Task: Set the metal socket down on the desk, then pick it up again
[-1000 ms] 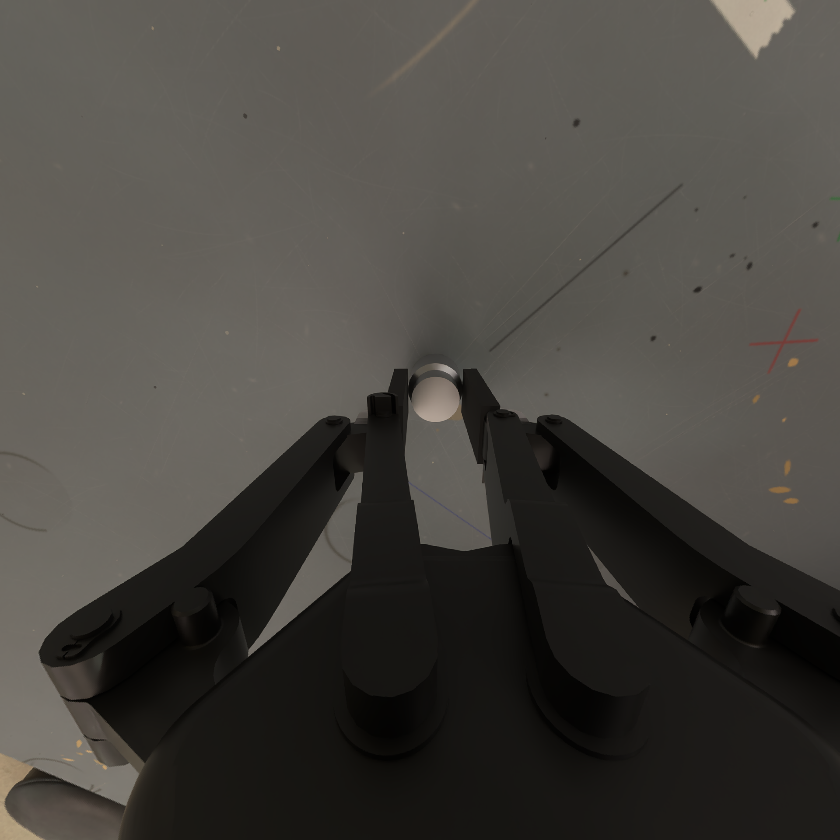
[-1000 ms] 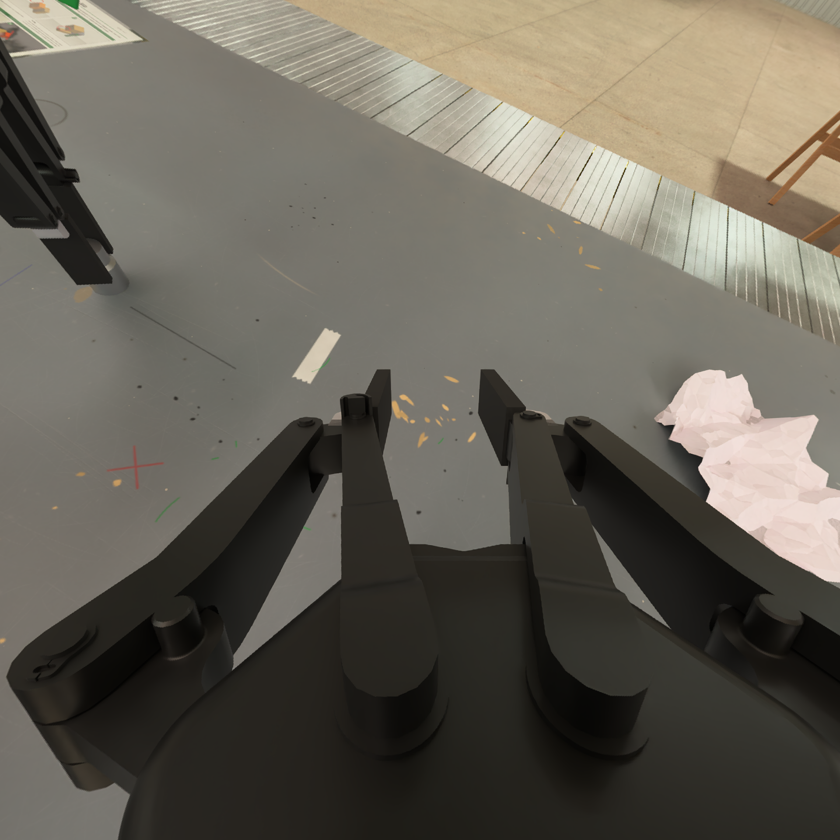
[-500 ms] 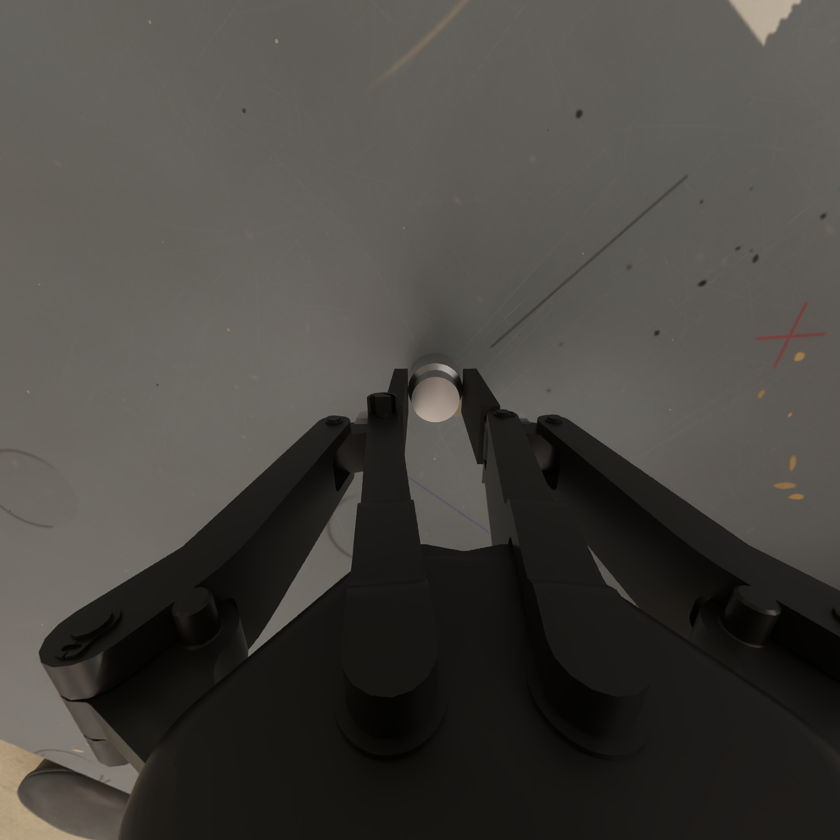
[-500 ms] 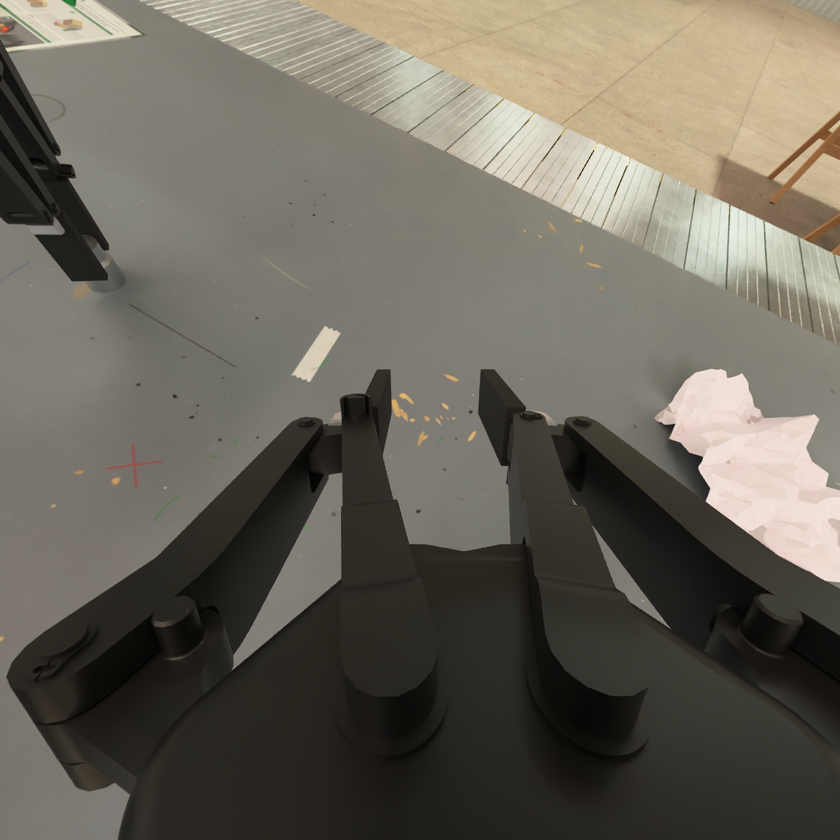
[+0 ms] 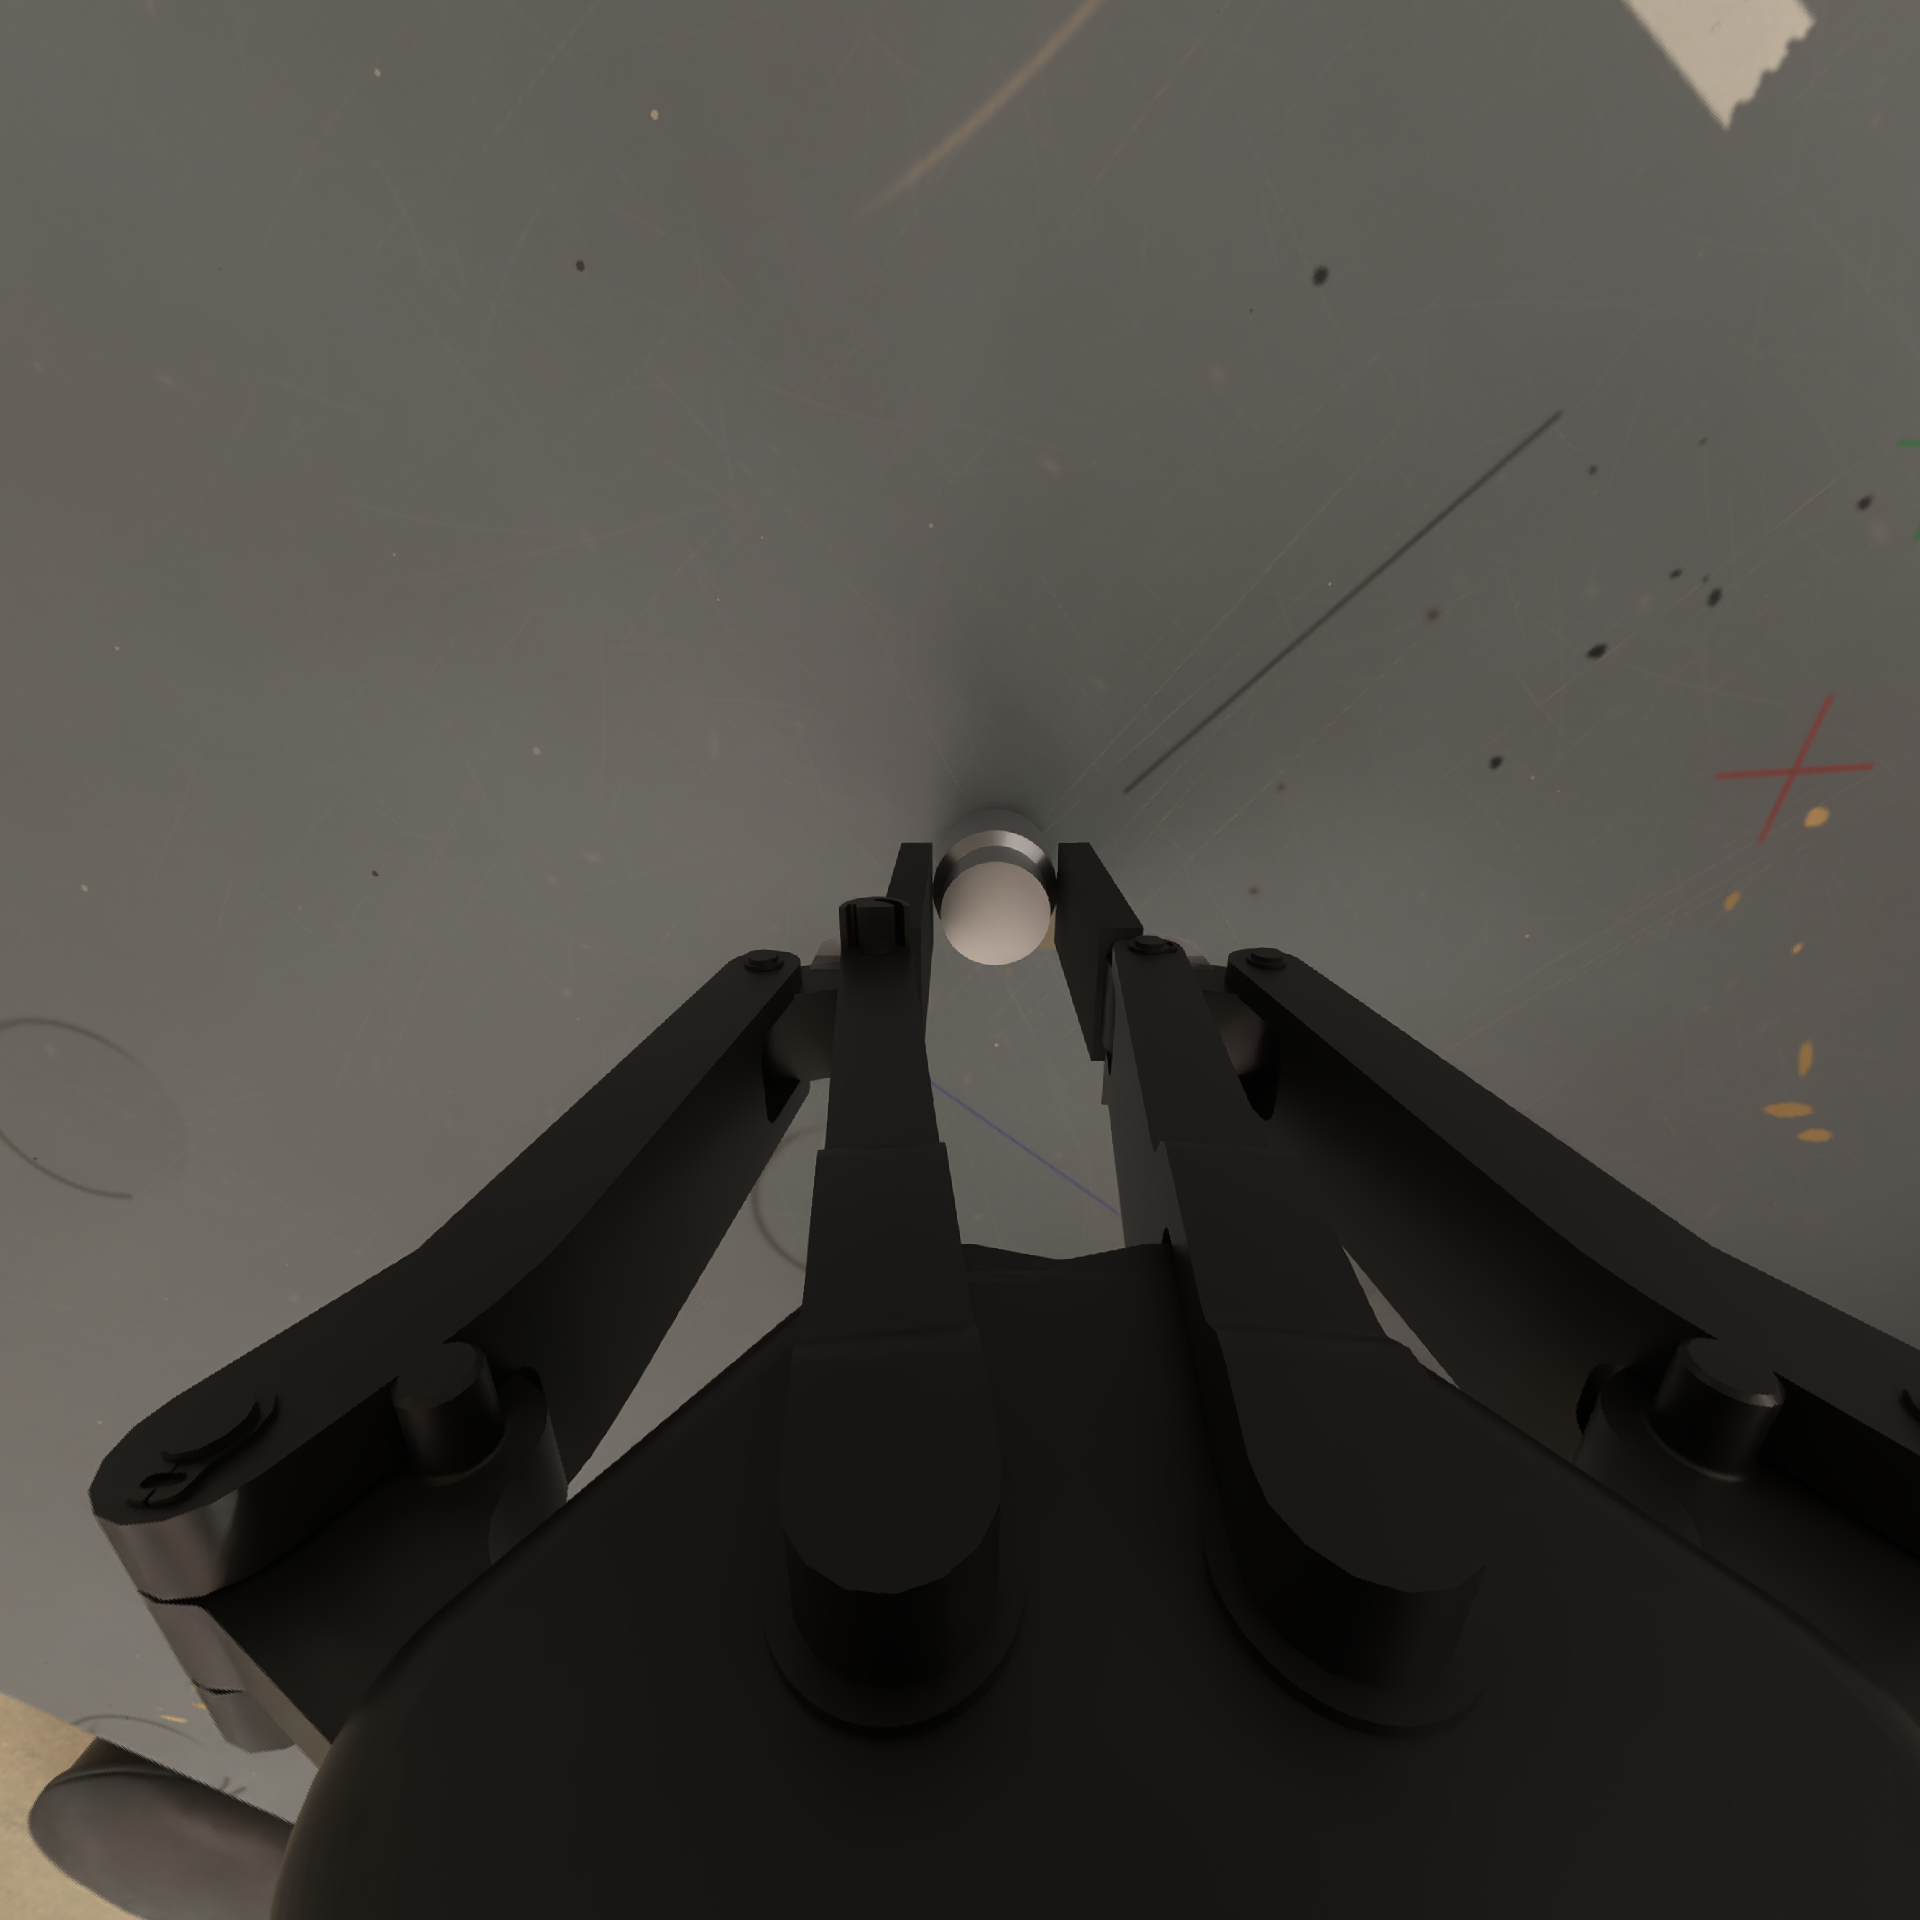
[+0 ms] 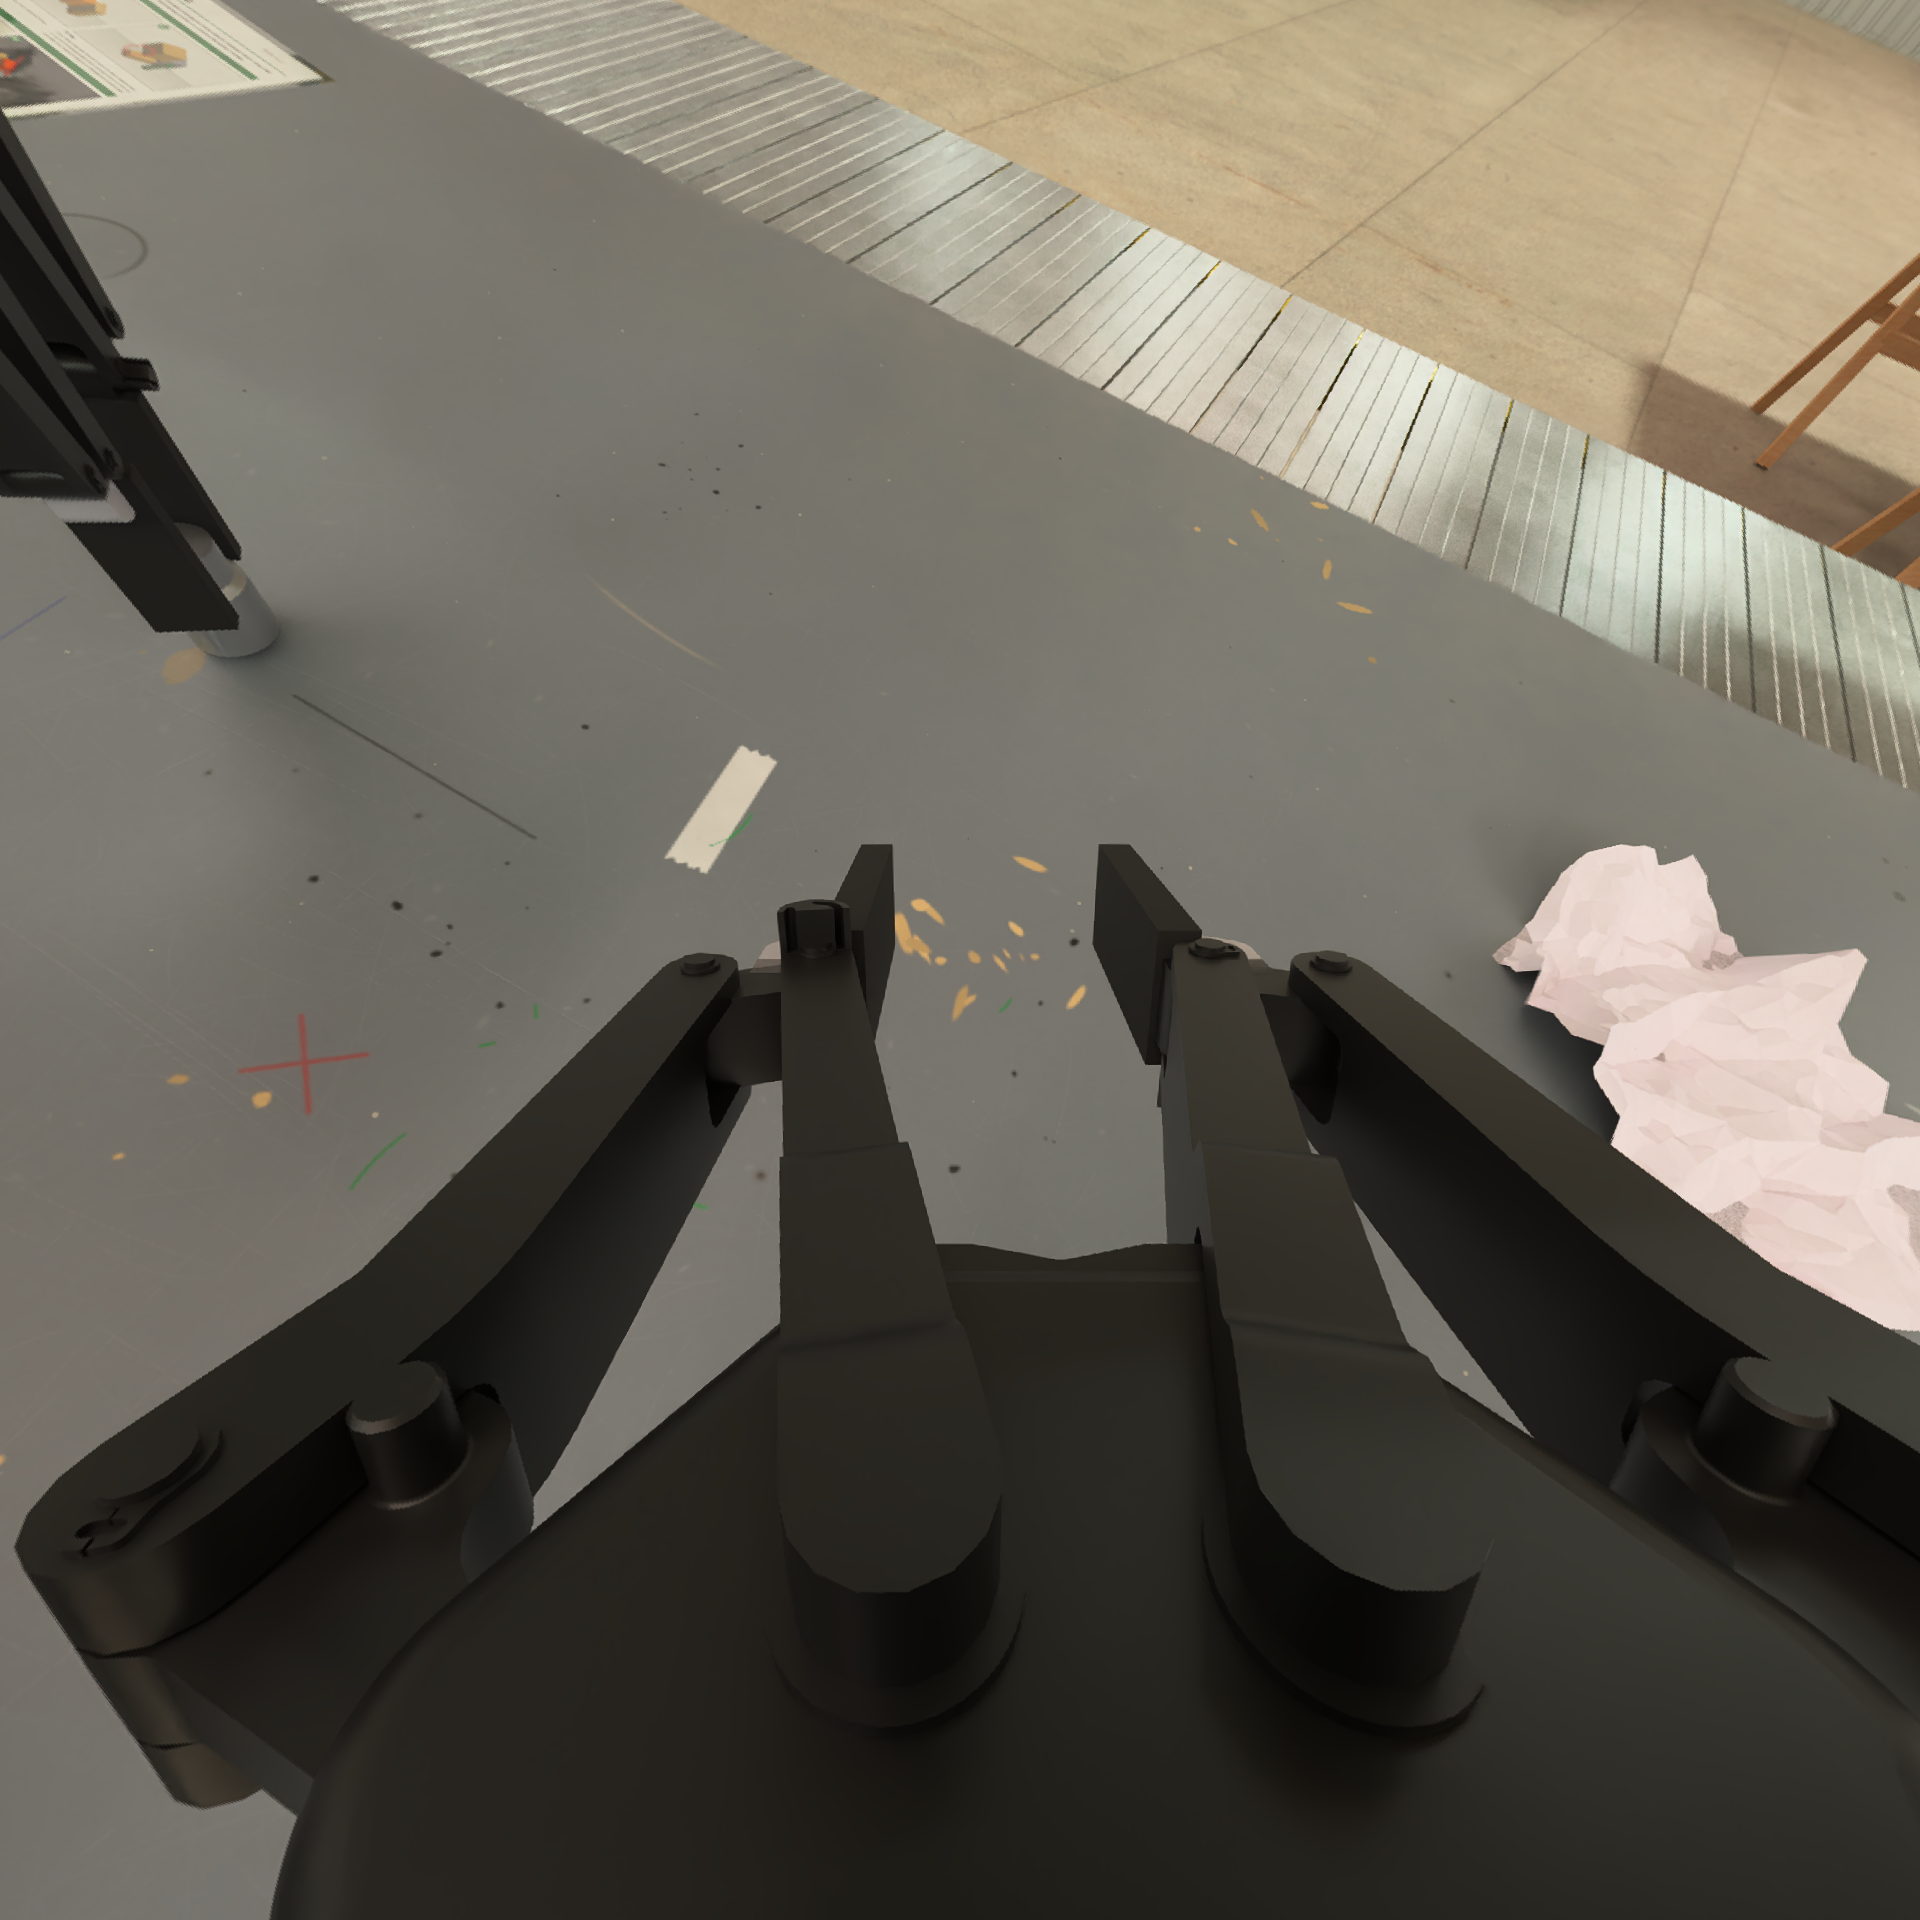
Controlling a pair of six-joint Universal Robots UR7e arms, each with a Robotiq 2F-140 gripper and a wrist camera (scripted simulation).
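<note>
The metal socket, a short silver cylinder, stands upright between the fingertips of my left gripper, which is shut on it. In the right wrist view the socket pokes out below the left gripper at the far left, its base at the grey desk; I cannot tell whether it touches the desk. My right gripper is open and empty, hovering over orange flecks on the desk, far to the right of the socket.
Crumpled white paper lies just right of my right gripper. A strip of pale tape and a red cross mark lie between the grippers. A ribbed metal edge bounds the desk's far side. A printed sheet lies far left.
The left wrist view shifted slightly sideways and came back. The socket stays between the left fingers at the same gap. The right gripper has not moved.
</note>
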